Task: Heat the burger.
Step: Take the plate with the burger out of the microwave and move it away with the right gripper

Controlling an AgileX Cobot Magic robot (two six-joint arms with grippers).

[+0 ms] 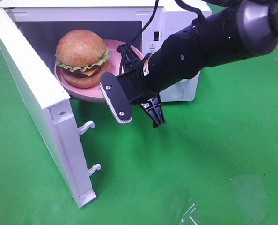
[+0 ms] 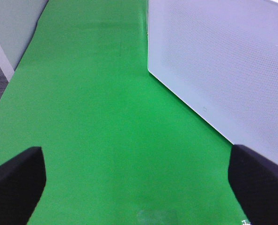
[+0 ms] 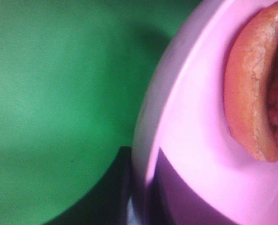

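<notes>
Only partly inside one microwave (image 1: 174, 28): one burger (image 1: 81, 56), one pink plate (image 1: 112, 49).

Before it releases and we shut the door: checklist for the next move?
1. Microwave door open: ok.
2. Burger upright on the pink plate: ok.
3. Right gripper shut on the plate's rim: ok.
4. Plate fully inside the microwave: not ok, its near rim seems to hang over the green cloth.
5. Left gripper open, holding nothing, beside the door: ok.
</notes>
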